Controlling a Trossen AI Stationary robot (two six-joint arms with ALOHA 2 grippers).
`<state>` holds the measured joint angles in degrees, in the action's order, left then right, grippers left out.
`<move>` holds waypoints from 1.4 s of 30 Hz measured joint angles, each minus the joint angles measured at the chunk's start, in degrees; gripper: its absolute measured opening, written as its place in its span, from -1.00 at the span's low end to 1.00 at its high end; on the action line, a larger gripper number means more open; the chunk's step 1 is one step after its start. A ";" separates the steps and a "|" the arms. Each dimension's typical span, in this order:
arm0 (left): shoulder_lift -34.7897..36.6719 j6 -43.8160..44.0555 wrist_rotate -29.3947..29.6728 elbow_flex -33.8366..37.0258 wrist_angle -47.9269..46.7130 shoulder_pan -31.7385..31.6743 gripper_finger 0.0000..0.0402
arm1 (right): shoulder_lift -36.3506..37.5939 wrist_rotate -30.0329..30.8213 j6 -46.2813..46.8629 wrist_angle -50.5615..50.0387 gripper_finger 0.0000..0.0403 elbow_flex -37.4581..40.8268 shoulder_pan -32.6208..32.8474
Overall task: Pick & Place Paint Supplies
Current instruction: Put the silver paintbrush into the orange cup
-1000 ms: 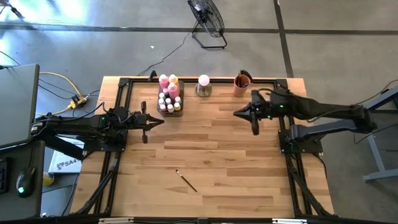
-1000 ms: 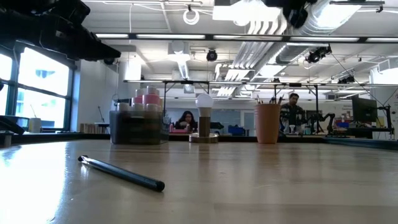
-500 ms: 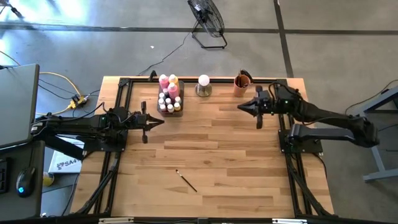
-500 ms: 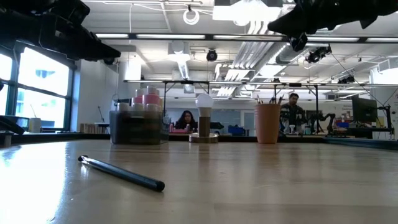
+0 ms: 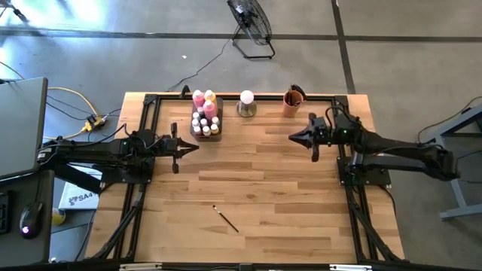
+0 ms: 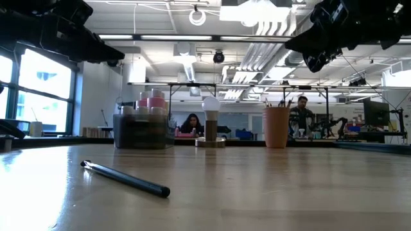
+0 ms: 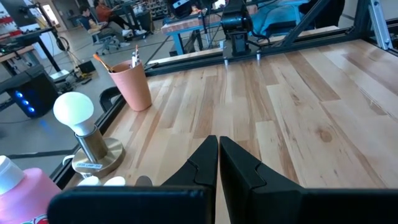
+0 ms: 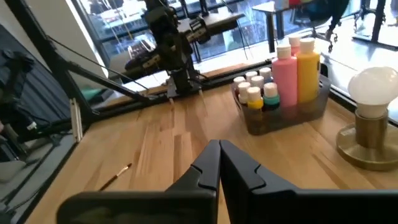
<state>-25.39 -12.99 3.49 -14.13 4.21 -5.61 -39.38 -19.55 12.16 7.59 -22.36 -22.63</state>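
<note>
Paintbrush [image 5: 225, 219] is lying alone near table front; prob. light, thin, rolling easily, so grip mid-handle. Left gripper [image 5: 197, 146] & right gripper [image 5: 291, 136] are hovering closed, holding nothing.

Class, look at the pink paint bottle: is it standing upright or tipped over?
Upright. The pink paint bottle stands cap-up in the clear tray beside the yellow bottle.
</note>
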 joint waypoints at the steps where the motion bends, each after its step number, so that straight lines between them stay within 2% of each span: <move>1: 0.02 0.00 0.00 0.00 0.00 0.00 -0.94 | -0.01 0.01 0.17 1.74 -0.99 0.78 0.19; 7: 0.01 -0.01 -0.01 0.00 0.07 0.00 -0.94 | 0.00 0.00 1.29 11.96 -0.99 4.06 1.66; 11: 0.00 -0.94 0.00 -0.04 2.38 0.00 -0.94 | -0.05 0.14 4.96 14.92 -0.99 5.27 2.56; 19: -0.08 -1.15 -0.21 -0.09 3.37 0.00 -0.94 | -0.07 3.30 5.56 14.93 -0.99 5.65 5.44; 23: -1.07 -2.60 -4.35 -0.09 3.34 -0.02 -0.94 | -0.11 3.37 5.57 14.92 -0.99 5.65 5.40; 25: -2.33 -3.84 -5.96 -0.26 3.27 0.00 -0.94 | -0.11 3.36 5.57 14.91 -0.99 5.65 5.40; 35: -13.96 -10.71 -6.42 -8.12 1.59 0.00 -0.94 | -0.11 3.55 5.57 14.85 -0.99 5.63 5.40; 42: -21.26 -11.19 -16.60 -11.03 1.14 -0.02 -0.94 | -0.15 3.56 5.65 14.47 -0.99 5.60 5.40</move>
<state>-46.64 -24.18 -13.12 -25.16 5.35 -5.63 -39.53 -15.99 17.81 22.06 -16.75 -17.23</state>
